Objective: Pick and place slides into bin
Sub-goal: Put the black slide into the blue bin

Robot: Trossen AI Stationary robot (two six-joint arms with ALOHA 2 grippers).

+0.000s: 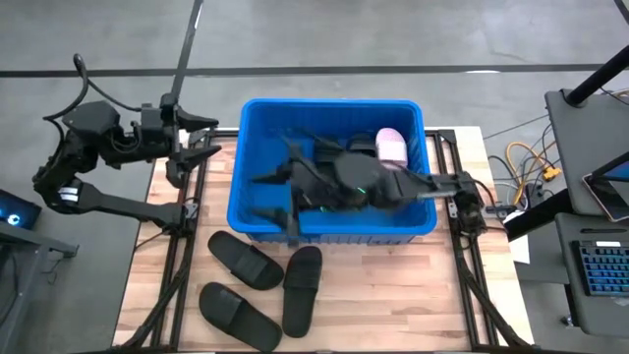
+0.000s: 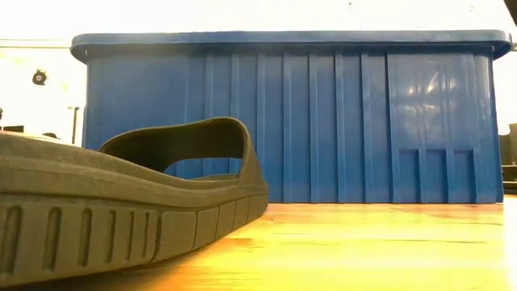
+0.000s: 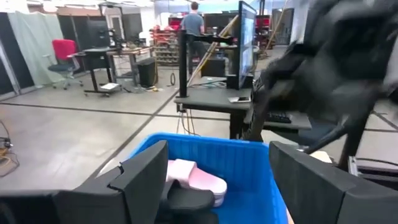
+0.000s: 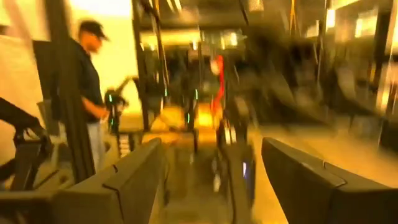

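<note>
The blue bin (image 1: 257, 116) stands at the middle back of the wooden table; it fills the low view (image 2: 323, 121). Inside it lie a pale pink slide (image 1: 391, 146) (image 3: 194, 177) and two black slides (image 3: 186, 200). Three black slides lie sole-down on the table in front of the bin (image 1: 244, 261) (image 1: 302, 288) (image 1: 236, 313); one looms close in the low view (image 2: 121, 202). My right gripper (image 1: 267, 195) (image 4: 211, 186) hovers blurred over the bin, open, nothing between its fingers. My left gripper (image 1: 204, 138) (image 3: 214, 186) stays left of the bin, open, holding nothing.
Black frame rails (image 1: 187, 197) run along both table sides. A desk with a keyboard (image 1: 600, 270) and cables (image 1: 526, 162) stands to the right. People stand in the room beyond (image 4: 90, 93) (image 3: 193, 25). Bare wood lies right of the slides (image 1: 403, 295).
</note>
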